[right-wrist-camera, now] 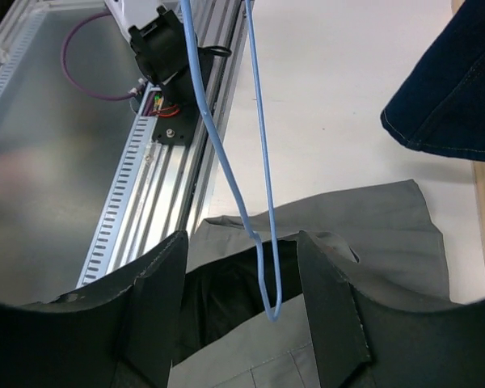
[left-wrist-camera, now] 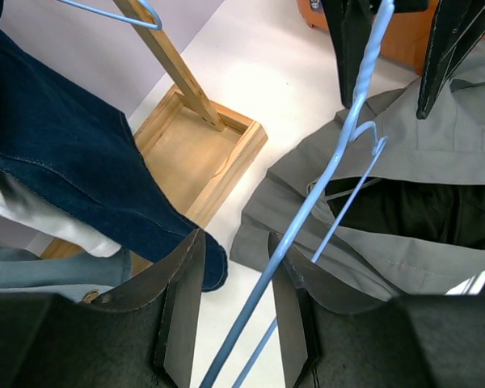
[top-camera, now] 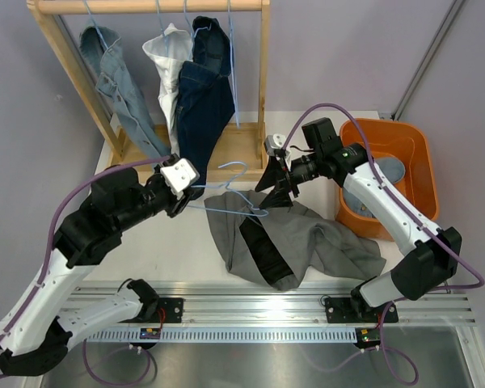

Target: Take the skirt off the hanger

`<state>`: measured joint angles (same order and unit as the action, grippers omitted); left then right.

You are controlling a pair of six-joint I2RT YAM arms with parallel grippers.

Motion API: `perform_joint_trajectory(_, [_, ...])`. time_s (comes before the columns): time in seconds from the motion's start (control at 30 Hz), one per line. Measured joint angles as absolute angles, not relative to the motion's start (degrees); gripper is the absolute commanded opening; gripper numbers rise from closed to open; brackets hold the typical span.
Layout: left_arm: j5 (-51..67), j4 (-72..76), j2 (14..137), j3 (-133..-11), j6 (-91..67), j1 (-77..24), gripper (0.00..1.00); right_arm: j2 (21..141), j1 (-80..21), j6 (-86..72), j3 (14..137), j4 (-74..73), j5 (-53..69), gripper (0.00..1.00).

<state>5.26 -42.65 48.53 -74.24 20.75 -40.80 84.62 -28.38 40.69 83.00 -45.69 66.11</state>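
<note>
A grey skirt [top-camera: 323,242] with a dark lining lies crumpled on the white table, right of centre. A light blue wire hanger [top-camera: 230,208] is held up over its upper left part, hook toward the rack. My left gripper [top-camera: 196,192] holds the hanger's left side. In the left wrist view the wire [left-wrist-camera: 323,174] runs between the jaws [left-wrist-camera: 236,236], against the right finger, with the skirt [left-wrist-camera: 436,153] beyond. My right gripper [top-camera: 276,190] is open. In the right wrist view its jaws [right-wrist-camera: 241,238] straddle the hanger's bent end [right-wrist-camera: 218,153] above the skirt's waist opening [right-wrist-camera: 364,234].
A wooden clothes rack [top-camera: 263,73] stands at the back left with light jeans [top-camera: 117,81], a white garment [top-camera: 166,56] and dark denim [top-camera: 202,105] on blue hangers. An orange bin [top-camera: 416,145] holding denim sits at the right. Aluminium rails [top-camera: 250,307] run along the near edge.
</note>
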Motion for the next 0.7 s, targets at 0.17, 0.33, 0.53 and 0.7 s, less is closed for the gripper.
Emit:
perform_joint_trajectory(0.17, [7.6,-42.1,48.1,-74.2,18.4,-38.7,0.0,84.6,-28.4,35.4,82.0,-40.9,69.3,0.71])
perform_joint_trajectory(0.33, [11.5,-39.4,47.7,-74.1,15.0,-35.5,0.0,84.6,-28.4,34.2,82.0,-39.7,70.5,0.7])
perform_joint_trajectory(0.53, [16.3,-35.3,48.9,-74.0,11.6,-32.6,0.0,84.1,-28.4,35.1,80.9,-40.2,71.2,0.66])
perform_joint_trajectory(0.7, [20.2,-31.9,50.8,-73.6,8.9,-30.3,0.0,83.9,-28.3,37.8,80.0,-43.3,70.6,0.57])
